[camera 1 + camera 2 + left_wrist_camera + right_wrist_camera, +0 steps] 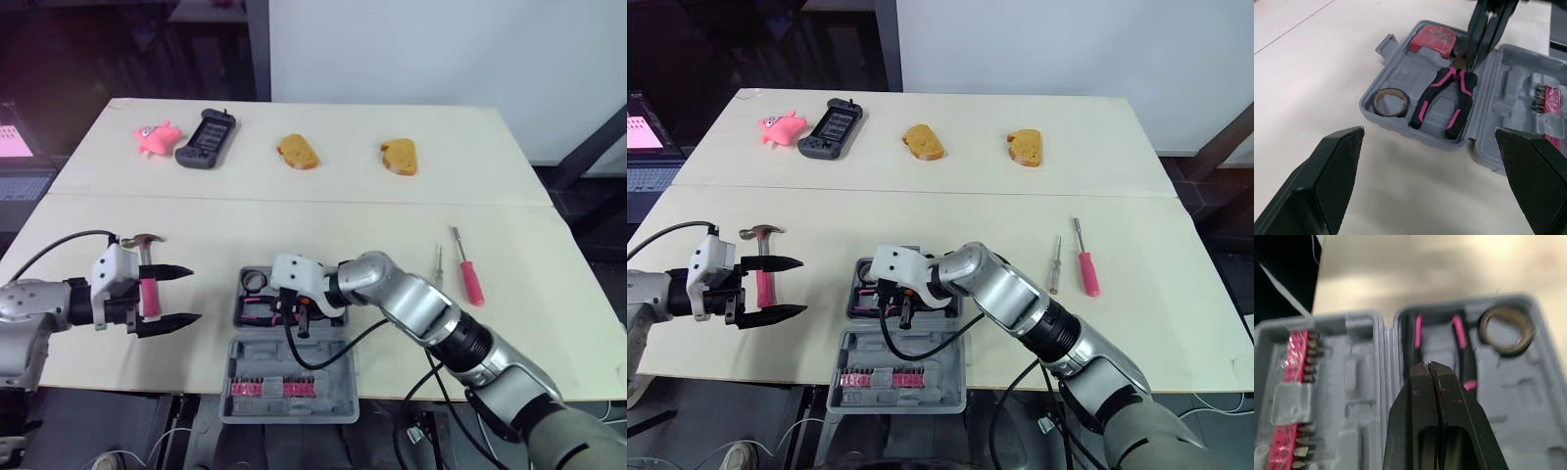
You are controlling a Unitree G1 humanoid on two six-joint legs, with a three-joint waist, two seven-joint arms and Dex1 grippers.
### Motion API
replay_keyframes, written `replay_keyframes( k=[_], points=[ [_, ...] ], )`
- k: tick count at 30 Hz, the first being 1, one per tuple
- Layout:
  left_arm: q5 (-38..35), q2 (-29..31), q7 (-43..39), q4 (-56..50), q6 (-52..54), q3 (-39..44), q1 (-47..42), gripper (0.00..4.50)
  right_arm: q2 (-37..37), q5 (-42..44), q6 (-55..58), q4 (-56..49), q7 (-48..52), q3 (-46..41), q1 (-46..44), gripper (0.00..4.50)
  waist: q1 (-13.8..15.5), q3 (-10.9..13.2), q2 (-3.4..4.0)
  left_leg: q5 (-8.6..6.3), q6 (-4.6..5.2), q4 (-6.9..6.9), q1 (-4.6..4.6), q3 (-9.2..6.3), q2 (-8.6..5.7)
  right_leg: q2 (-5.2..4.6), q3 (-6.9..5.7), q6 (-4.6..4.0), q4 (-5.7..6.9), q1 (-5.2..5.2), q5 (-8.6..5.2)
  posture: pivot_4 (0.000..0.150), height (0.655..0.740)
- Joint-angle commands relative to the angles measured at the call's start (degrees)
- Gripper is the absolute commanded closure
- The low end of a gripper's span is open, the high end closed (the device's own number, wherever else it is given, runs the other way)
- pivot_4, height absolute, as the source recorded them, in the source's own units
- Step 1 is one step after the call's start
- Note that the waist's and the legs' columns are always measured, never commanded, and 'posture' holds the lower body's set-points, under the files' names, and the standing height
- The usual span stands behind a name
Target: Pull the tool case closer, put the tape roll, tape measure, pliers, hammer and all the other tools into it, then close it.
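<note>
The grey tool case point(333, 364) lies open at the table's front edge, its lid full of bits point(269, 389). Its tray holds the tape roll point(1391, 101), the pink-and-black pliers point(1442, 100) and a red tape measure point(1432, 38). My right gripper point(1430, 366) is shut with nothing in it, its tips pointing down at the pliers' head. My left gripper point(194, 294) stands open left of the case, facing it. The pink-handled hammer point(148, 286) lies on the table under that gripper. Two screwdrivers, one pink point(471, 275) and one thin point(439, 266), lie to the right.
Along the far side of the table lie a pink toy point(155, 137), a dark game controller point(206, 139) and two bread-like pieces point(298, 151) point(400, 156). A laptop point(20, 181) sits off the table's left edge. A cable point(323, 352) trails from my right wrist over the case.
</note>
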Motion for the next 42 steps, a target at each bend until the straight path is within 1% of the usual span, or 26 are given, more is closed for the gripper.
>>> replay_keyframes(
  k=[1,8,12,18,23,26,30,35,39,42],
  points=[
    [-0.24,0.51,-0.15,-1.02,-0.45,0.76,0.35,0.00,0.49,-0.92,-0.88,0.31,0.13,0.64,0.50,4.46,-0.01,0.00,0.00,0.00,0.00,0.00,0.00,0.00,0.00,0.00,0.00,0.00,0.00,0.00,0.00,0.150,0.7395],
    [-0.38,0.56,0.09,-1.65,-0.11,0.78,0.56,0.00,0.53,-3.13,0.06,4.11,-0.04,2.72,1.80,4.46,-0.04,0.00,0.00,0.00,0.00,0.00,0.03,0.00,0.00,0.00,0.00,0.00,0.00,0.02,0.00,0.150,0.7395],
    [-0.36,0.60,0.11,-1.80,-0.02,0.75,0.55,0.00,0.74,-4.19,3.32,7.77,-0.29,3.96,2.09,4.46,-0.06,-0.03,-0.01,0.00,0.00,0.02,0.15,0.00,0.00,0.00,0.00,0.00,0.00,0.15,0.00,0.150,0.7395],
    [-0.45,0.62,0.26,-2.48,0.55,0.61,0.46,0.00,-0.84,-4.06,10.07,10.02,2.58,8.91,1.72,4.46,0.17,-0.15,-0.02,0.01,0.00,0.10,0.44,0.01,0.00,0.00,0.03,-0.12,-0.01,0.46,-0.07,0.150,0.7395],
    [-0.58,0.63,0.45,-3.77,1.18,0.65,1.10,0.00,0.38,-4.88,11.37,13.87,2.03,9.86,1.19,4.46,0.35,-0.66,-0.04,0.00,0.00,0.06,0.52,0.01,0.00,-0.02,0.03,-0.16,-0.27,0.57,-0.10,0.150,0.7395],
    [-0.61,0.63,0.54,-4.35,1.52,0.73,1.37,0.00,0.74,-5.01,11.63,14.64,2.11,9.85,0.72,4.46,0.35,-0.84,-0.01,0.00,0.00,0.00,0.75,0.02,0.00,-0.02,0.03,-0.20,-0.34,0.70,-0.13,0.150,0.7395],
    [-0.68,0.61,0.71,-4.94,2.09,0.65,1.38,0.00,1.03,-5.93,11.67,16.14,1.70,11.04,-0.30,4.46,0.36,-0.97,-0.04,0.00,0.00,0.00,0.80,0.04,0.00,-0.02,0.05,-0.22,-0.36,0.72,-0.13,0.150,0.7395],
    [-0.63,0.42,0.95,-5.46,2.70,0.34,1.16,0.00,3.64,-4.81,12.11,16.67,0.20,7.65,-1.17,4.46,-0.09,-1.26,-0.15,0.00,0.00,-0.13,0.99,0.04,0.00,-0.01,0.05,-0.22,-0.36,0.80,-0.13,0.150,0.7395],
    [-0.40,0.38,1.02,-5.37,2.99,0.01,0.69,0.00,3.39,-2.55,13.01,12.20,1.36,4.22,-2.20,4.46,-0.03,-1.25,-0.13,0.00,0.00,-0.15,0.99,0.08,0.00,-0.02,0.09,-0.22,-0.36,0.75,-0.13,0.150,0.7395],
    [0.28,0.52,1.23,-5.38,3.14,-0.74,0.69,0.00,2.45,1.44,14.59,5.07,2.94,-1.91,-3.16,4.46,0.27,-1.17,-0.11,0.00,0.00,-0.16,0.90,0.10,0.00,-0.02,0.10,-0.22,-0.37,0.69,-0.13,0.150,0.7395]
  ],
)
